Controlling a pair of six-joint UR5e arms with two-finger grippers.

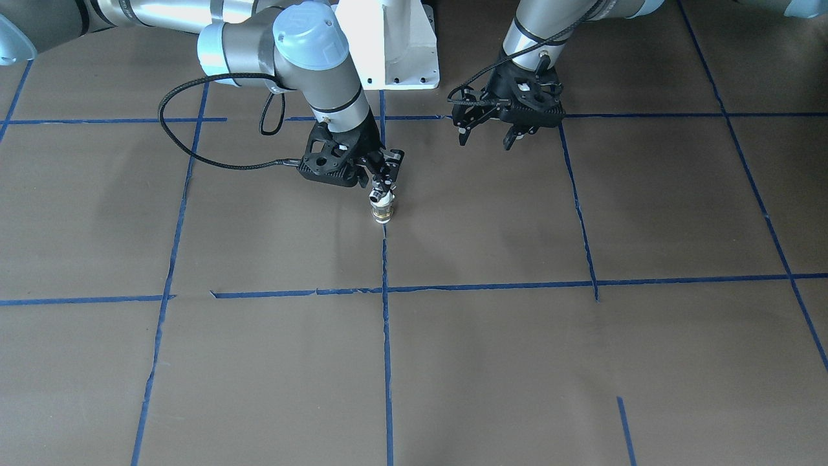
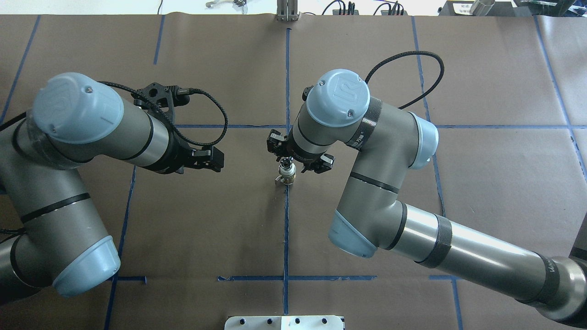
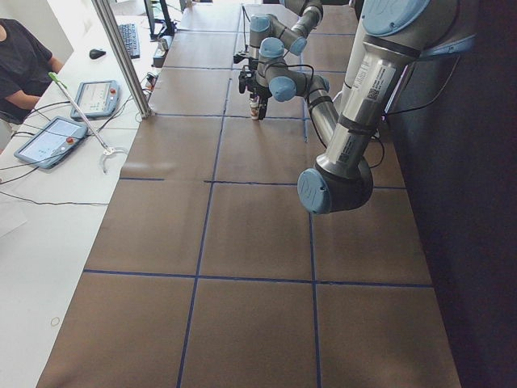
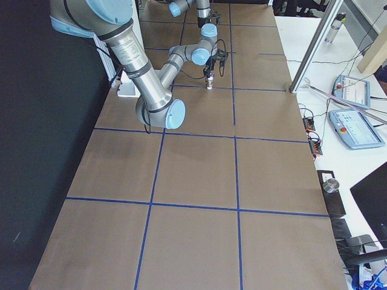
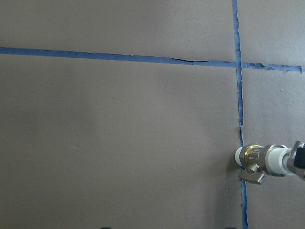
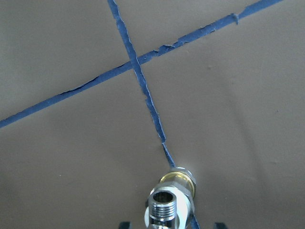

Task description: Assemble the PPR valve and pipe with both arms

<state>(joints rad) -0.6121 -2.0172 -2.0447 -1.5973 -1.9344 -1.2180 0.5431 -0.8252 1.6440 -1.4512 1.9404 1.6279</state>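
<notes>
The white pipe (image 1: 382, 211) with its brass band stands upright on the brown table, on a blue tape line. The chrome PPR valve (image 1: 381, 194) sits on its top end. My right gripper (image 1: 383, 184) reaches down from above and is opening at the valve. In the right wrist view the valve's threaded port (image 6: 169, 207) faces the camera, with the pipe's brass band (image 6: 178, 178) just beyond it. The left wrist view shows the pipe (image 5: 274, 160) from the side. My left gripper (image 1: 486, 137) hangs open and empty above the table, well apart from the parts.
The white robot base plate (image 1: 394, 45) lies close behind the parts. Blue tape lines (image 2: 286, 229) divide the brown table cover. A person (image 3: 20, 65) sits at a side table with tablets (image 3: 48, 141), beyond a metal post (image 3: 121, 56).
</notes>
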